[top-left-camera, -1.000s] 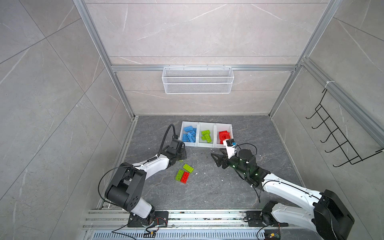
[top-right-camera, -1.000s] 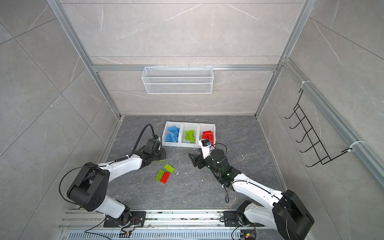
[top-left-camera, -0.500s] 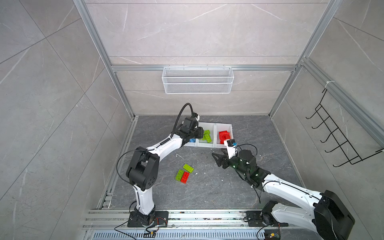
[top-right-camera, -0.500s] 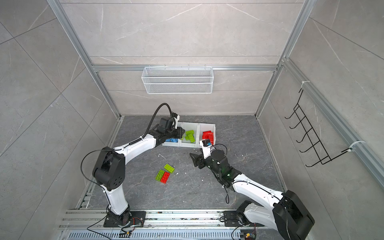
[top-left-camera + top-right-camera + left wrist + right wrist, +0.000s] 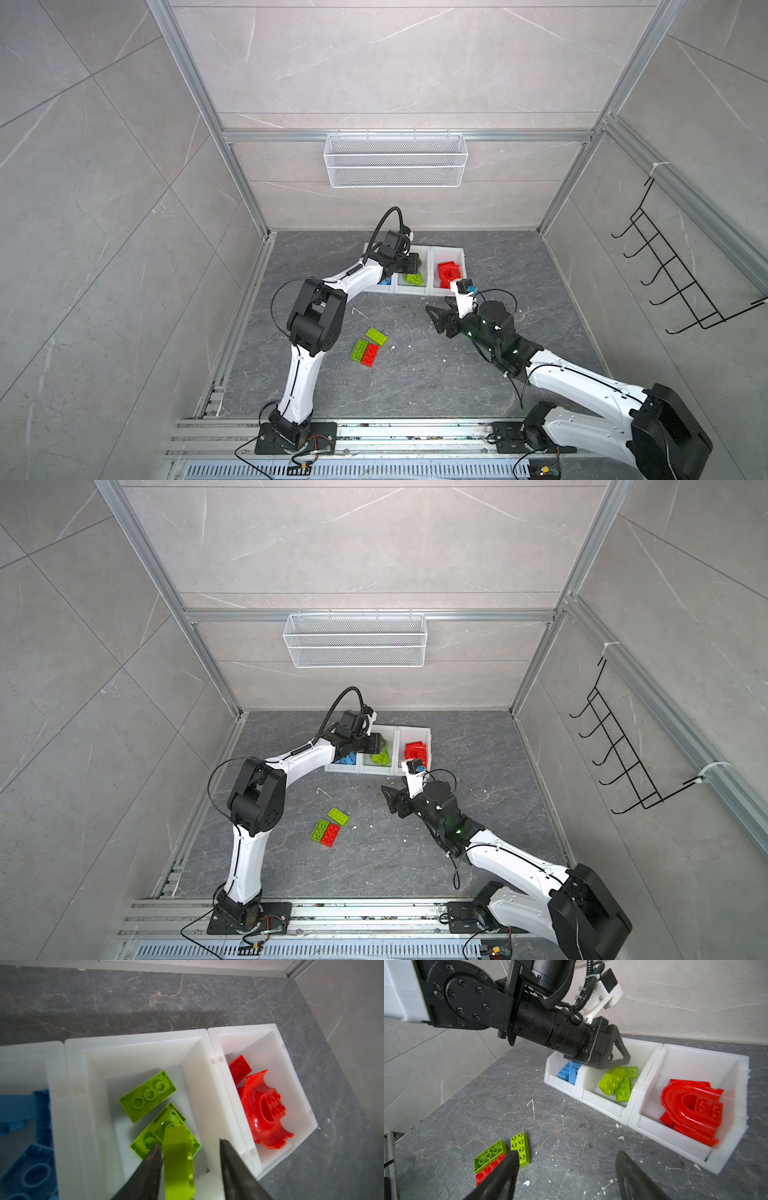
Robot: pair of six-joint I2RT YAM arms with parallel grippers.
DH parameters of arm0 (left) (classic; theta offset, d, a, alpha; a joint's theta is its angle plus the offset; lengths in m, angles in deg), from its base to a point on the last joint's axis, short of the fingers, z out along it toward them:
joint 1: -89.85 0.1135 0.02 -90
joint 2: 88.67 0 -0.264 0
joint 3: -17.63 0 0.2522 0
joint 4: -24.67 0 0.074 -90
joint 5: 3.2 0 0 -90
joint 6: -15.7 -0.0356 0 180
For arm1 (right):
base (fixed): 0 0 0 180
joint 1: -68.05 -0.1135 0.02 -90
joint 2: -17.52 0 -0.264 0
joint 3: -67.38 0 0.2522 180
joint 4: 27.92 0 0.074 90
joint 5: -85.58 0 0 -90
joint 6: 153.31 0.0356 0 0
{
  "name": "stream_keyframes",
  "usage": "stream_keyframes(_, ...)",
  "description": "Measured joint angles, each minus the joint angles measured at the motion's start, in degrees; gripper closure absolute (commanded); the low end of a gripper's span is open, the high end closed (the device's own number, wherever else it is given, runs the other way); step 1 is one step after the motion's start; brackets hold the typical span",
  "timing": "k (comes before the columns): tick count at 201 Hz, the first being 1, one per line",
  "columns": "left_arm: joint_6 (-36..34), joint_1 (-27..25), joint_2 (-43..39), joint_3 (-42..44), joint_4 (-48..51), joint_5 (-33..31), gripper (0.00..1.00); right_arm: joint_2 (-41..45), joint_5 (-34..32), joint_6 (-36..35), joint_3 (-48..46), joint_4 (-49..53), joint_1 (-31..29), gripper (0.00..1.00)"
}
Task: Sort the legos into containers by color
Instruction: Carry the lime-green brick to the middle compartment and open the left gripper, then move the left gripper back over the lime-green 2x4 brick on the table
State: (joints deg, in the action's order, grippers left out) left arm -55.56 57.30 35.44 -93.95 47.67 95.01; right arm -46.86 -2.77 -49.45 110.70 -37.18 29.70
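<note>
— Over the middle container point(image 5: 135, 1043), which step do we read?
— Release: our left hand point(image 5: 190, 1142) stands parted, the green lego point(image 5: 178, 1159) loose against one finger, above other greens point(image 5: 147, 1095). Our right hand point(image 5: 568, 1153) hangs open, empty.
— Next?
— We judge a reach for three legos point(image 5: 371, 347), two green, one red, lying on the grey marbled counter point(image 5: 415, 374), tiled walls point(image 5: 124, 166) around.

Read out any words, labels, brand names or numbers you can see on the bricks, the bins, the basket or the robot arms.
No text can be read in any view.
White bins: plain, no label.
Green brick outside them: studs too small to show any lettering.
Wire basket: plain.
Left arm: no marking that can be read.
</note>
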Motion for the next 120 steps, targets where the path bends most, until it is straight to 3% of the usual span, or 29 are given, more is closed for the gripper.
stream_keyframes(55,-1.4,0.0,-4.0,2.7,2.8,-4.3,0.36,-0.7,0.0,0.0,0.0,0.0,0.0,0.25)
stream_keyframes(120,-0.5,-0.1,-38.3,30.3,6.4,-11.2,0.33,-1.1,0.1,0.0,0.0,0.0,0.0,0.24)
